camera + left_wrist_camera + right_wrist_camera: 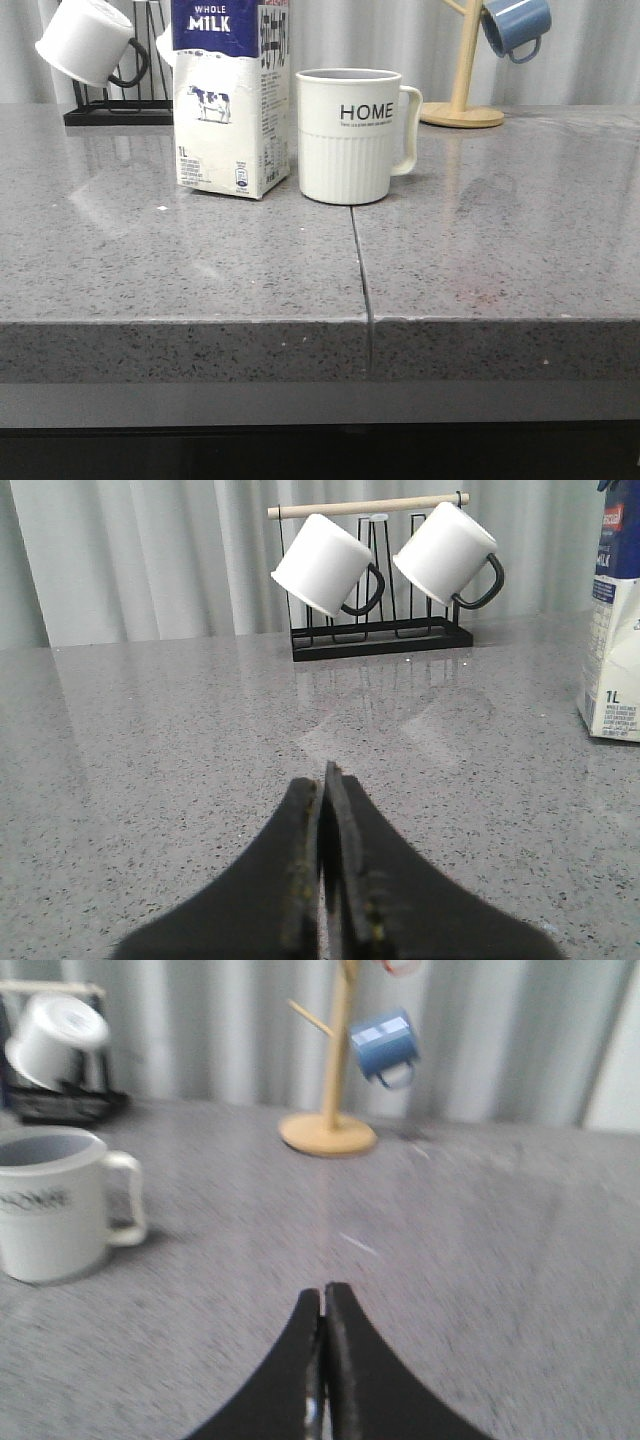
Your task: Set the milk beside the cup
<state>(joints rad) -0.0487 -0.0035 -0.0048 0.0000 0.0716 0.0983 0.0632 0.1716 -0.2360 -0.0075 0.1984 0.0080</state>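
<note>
Nearest, in each wrist view: left gripper clenched, fingers pressed together, holding nothing, low over bare grey countertop. Right gripper likewise clenched and empty. Neither arm shows in the front view.

Mid-counter: a seam runs from the front edge back toward the cup. Cup upright, "HOME" facing the camera, handle toward the robot's right. The milk stands upright just beside it on the robot's left, one corner turned forward. A narrow gap seems to separate carton and cup, though from this angle I cannot rule out light contact.

Behind: black rack with two white mugs hung from it; wooden mug tree carrying a blue mug.

Judgement: placement looks done. Risks from here: any sweep of the left arm toward the carton could topple it, being tall and narrow, and knock the cup. The right wrist picture is blurred, suggesting motion; a careless pass could catch the cup's handle.
</note>
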